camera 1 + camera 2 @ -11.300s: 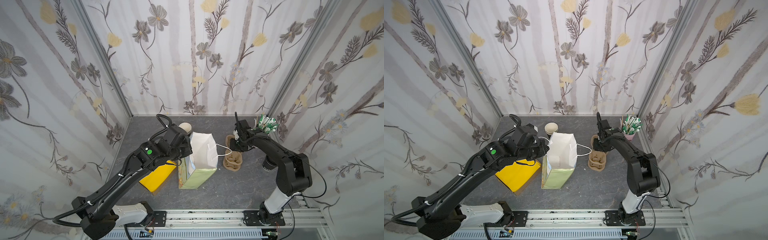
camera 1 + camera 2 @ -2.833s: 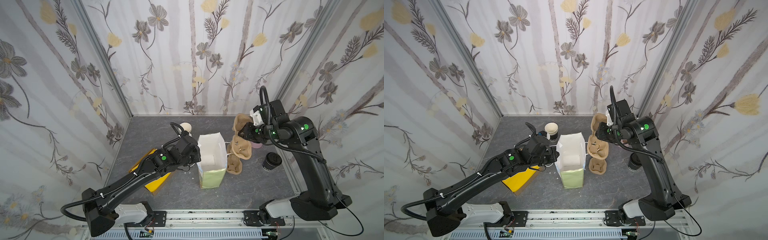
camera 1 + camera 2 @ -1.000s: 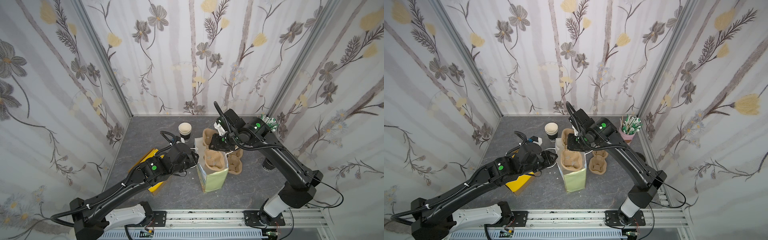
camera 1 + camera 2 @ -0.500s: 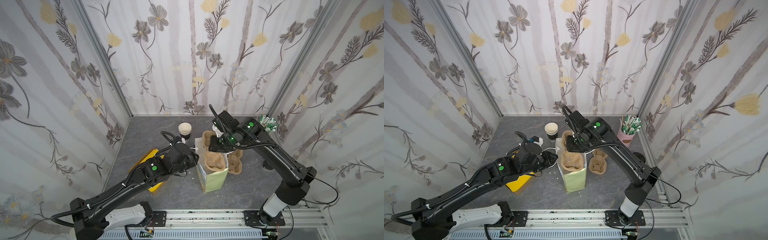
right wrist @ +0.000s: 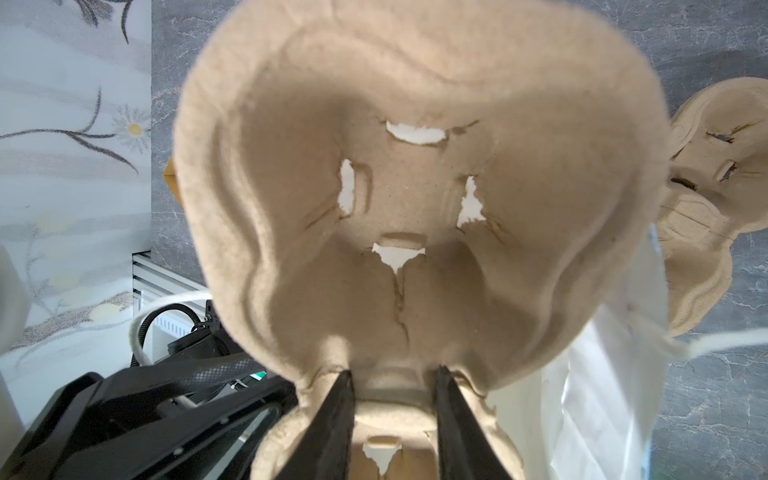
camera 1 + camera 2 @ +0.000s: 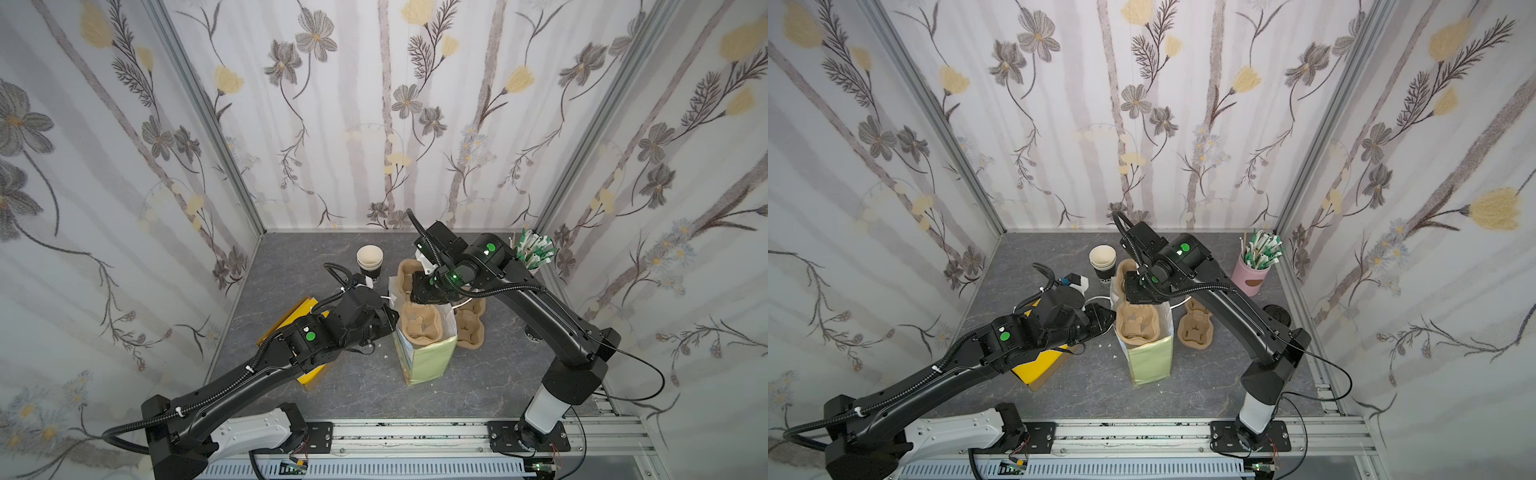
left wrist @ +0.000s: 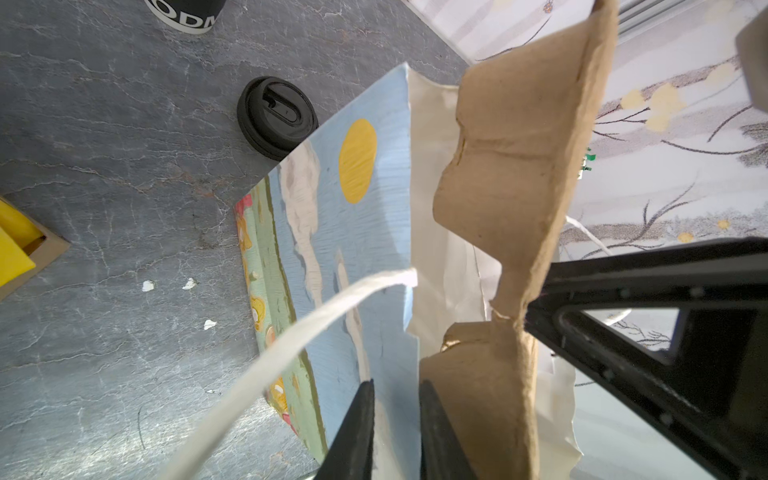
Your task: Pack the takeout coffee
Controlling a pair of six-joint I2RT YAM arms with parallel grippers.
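While right fingers (image 5: 332, 432) pinch the cup carrier (image 5: 291, 166), left fingers (image 7: 355, 436) narrowly parted, straddling the paper bag's side wall

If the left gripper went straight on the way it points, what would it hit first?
The paper bag: the left gripper straddles its side wall at the rim. Next, probably, the cardboard cup carrier in its mouth, though depth is unclear.

The pulp cup carrier (image 6: 419, 328) fills the mouth of the paper bag (image 6: 424, 361); bare tabletop (image 6: 478, 386) lies open along the front edge.
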